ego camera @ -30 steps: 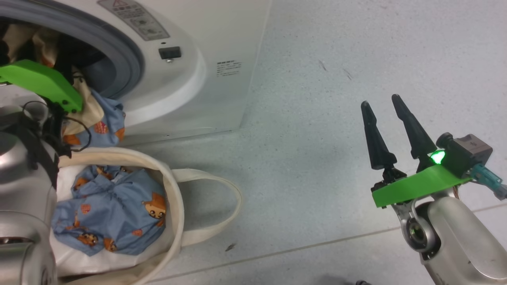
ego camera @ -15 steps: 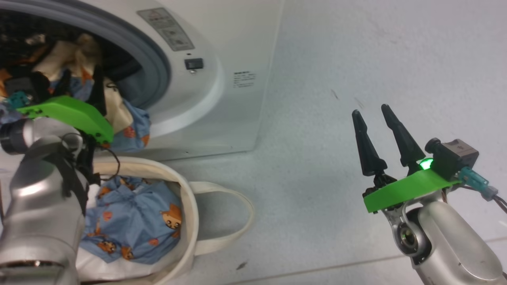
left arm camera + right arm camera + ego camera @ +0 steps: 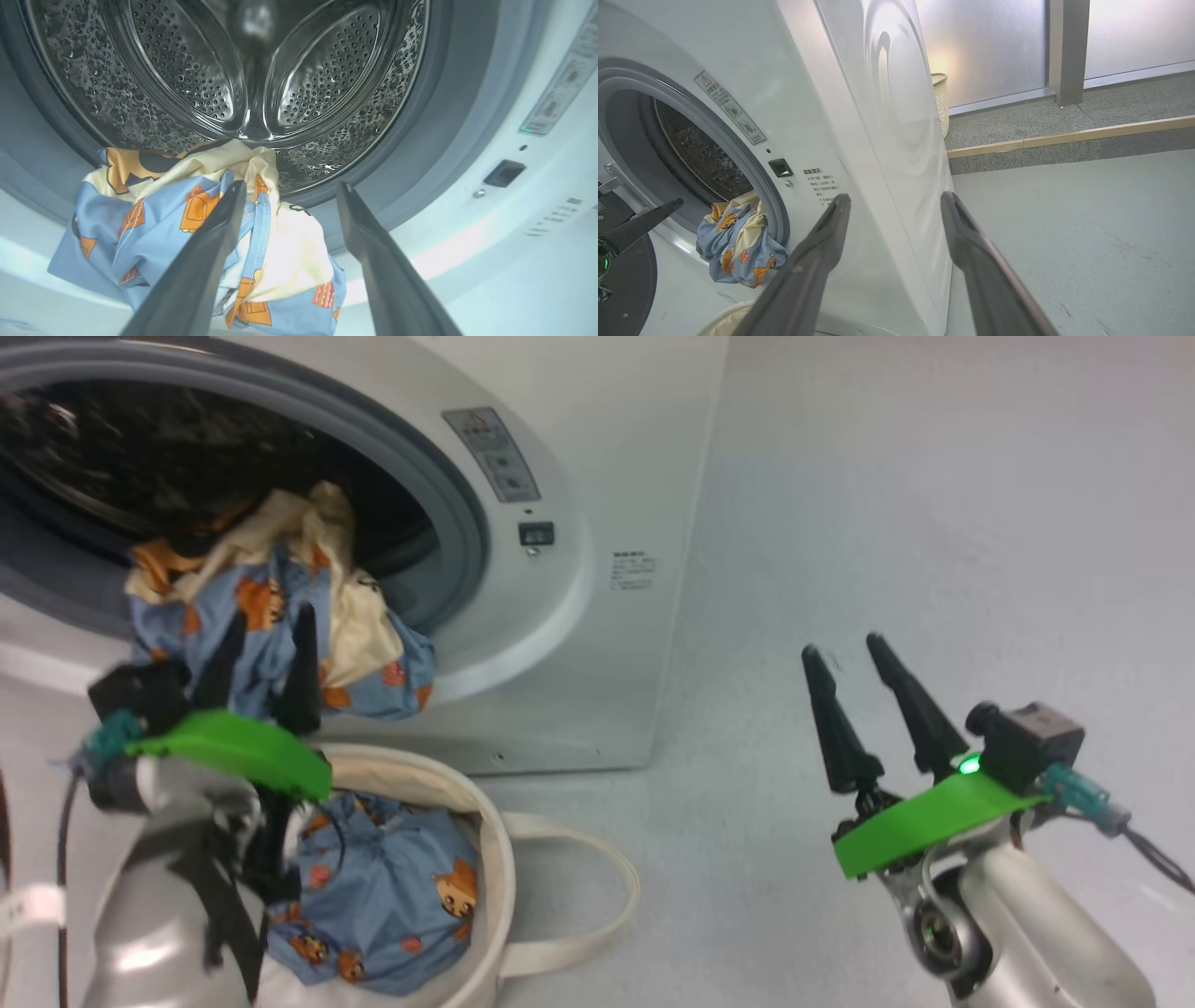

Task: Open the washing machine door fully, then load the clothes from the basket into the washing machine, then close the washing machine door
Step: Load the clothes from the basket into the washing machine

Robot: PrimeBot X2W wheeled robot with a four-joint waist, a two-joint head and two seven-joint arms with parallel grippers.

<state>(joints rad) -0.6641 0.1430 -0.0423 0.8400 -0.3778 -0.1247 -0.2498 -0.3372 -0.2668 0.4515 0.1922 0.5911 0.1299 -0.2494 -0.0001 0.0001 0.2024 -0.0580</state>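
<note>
Pulled back out of the washing machine (image 3: 597,644) opening, the left end effector (image 3: 269,616) now hovers just in front of the clothes (image 3: 373,635) draped over the grey rubber ring (image 3: 467,532). Its two dark tapered fingers are spread apart and hold nothing. The head camera has swung as well. The right end effector (image 3: 843,647) stands well apart over the speckled floor (image 3: 934,523), fingers likewise parted and empty.

From the head, a second bundle (image 3: 392,887) of the same blue animal print lies bunched in the soft cream canvas basket (image 3: 499,859) at the machine's foot, one handle looping onto the floor. The left wrist view looks deep into the perforated steel drum (image 3: 196,70), glossy and dimpled, with crumpled cream and blue fabric spilling over its lip. The right wrist view takes in the machine's smooth white side, a woven bin (image 3: 941,102) behind it and frosted panels (image 3: 985,46).
</note>
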